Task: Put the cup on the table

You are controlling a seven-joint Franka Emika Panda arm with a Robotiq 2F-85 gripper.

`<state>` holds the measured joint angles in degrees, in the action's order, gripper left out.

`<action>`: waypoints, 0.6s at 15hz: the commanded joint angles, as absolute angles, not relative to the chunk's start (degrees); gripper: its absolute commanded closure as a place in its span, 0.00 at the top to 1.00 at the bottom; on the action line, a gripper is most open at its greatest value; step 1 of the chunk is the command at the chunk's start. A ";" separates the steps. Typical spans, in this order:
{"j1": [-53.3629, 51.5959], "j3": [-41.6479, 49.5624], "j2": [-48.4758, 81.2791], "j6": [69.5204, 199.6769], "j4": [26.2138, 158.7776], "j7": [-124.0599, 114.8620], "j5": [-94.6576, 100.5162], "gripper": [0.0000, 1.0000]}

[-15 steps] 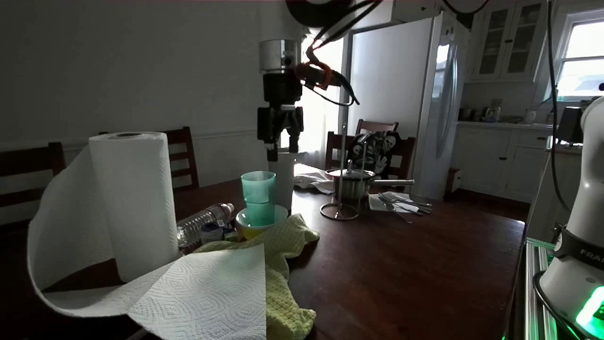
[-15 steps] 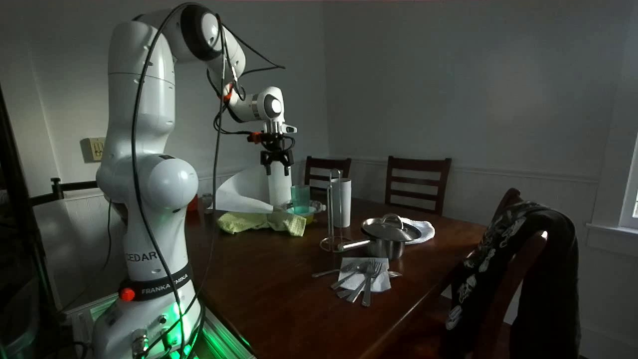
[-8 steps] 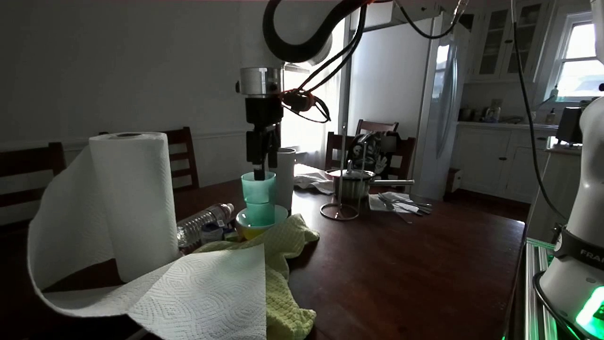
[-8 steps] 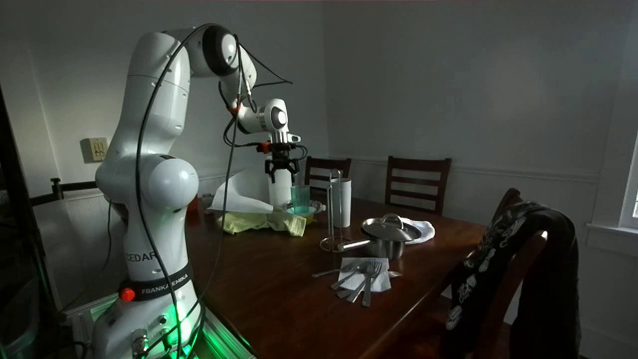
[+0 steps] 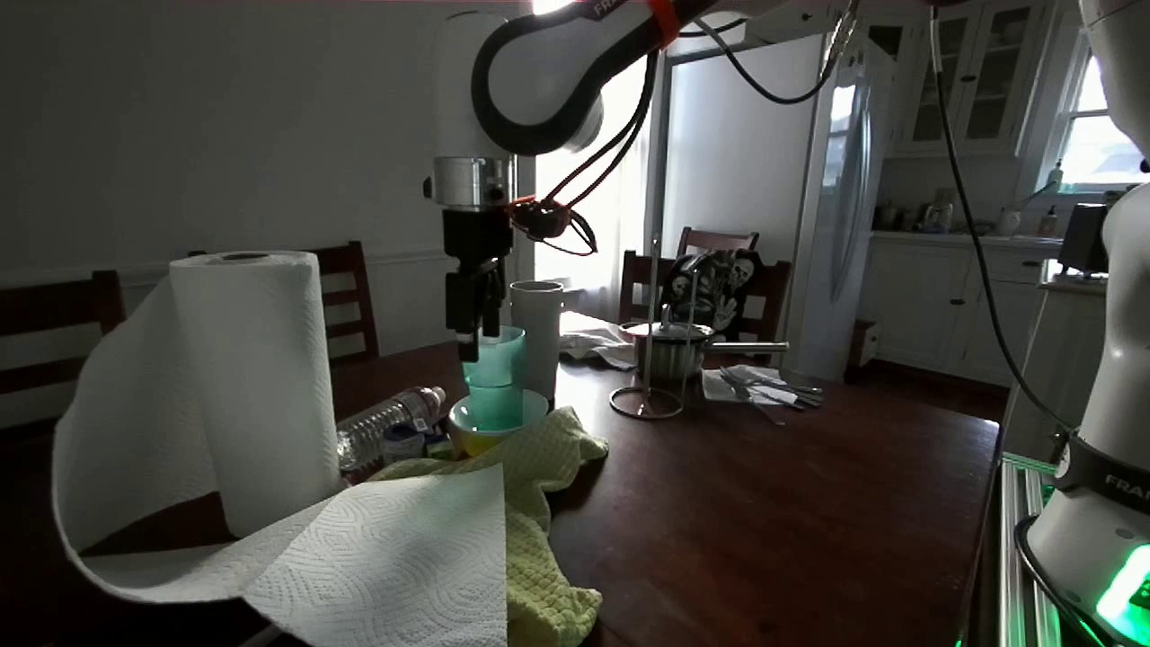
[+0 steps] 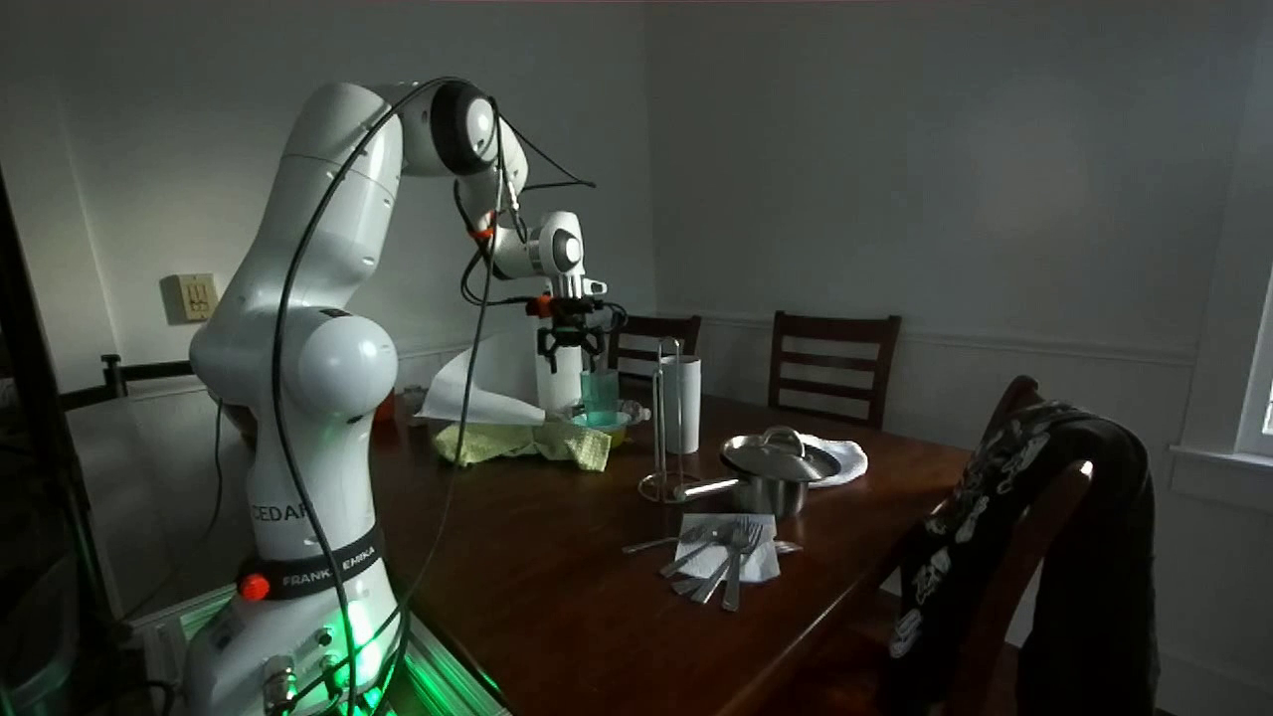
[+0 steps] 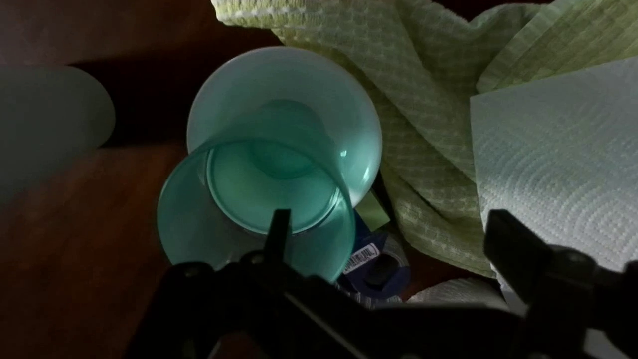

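Note:
The cup (image 5: pixel 494 391), a translucent teal tumbler, stands upright in a whitish and yellow bowl (image 5: pixel 462 420) on the dark brown table (image 5: pixel 764 512). The cup also shows in an exterior view (image 6: pixel 600 398), and in the wrist view (image 7: pixel 269 184) I look down into its mouth. My gripper (image 5: pixel 480 341) points down at about the height of the cup's rim, and its jaws are wide apart with nothing between them. In the wrist view the gripper (image 7: pixel 390 215) has one finger (image 7: pixel 279 232) overlapping the cup's mouth; whether it is inside or above cannot be told.
A paper towel roll (image 5: pixel 256 386), a clear bottle (image 5: pixel 382 427) and a green cloth (image 5: pixel 550 530) surround the bowl. A whitish cylinder (image 5: pixel 539 328) stands close behind the cup. A wire stand (image 5: pixel 647 409), a lidded pot (image 6: pixel 774 492) and cutlery (image 6: pixel 734 567) are farther along.
My gripper has come down from above the cup to about its rim, shifting left in one exterior view and right in the other. The cup has not moved.

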<state>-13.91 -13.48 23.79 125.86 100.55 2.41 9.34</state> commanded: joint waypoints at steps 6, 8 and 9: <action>-15.56 -11.38 26.76 124.73 96.77 3.44 10.72 0.39; -15.60 -11.32 26.53 123.37 96.71 3.08 10.49 0.25; -15.57 -11.35 26.44 122.51 96.64 2.93 10.22 0.18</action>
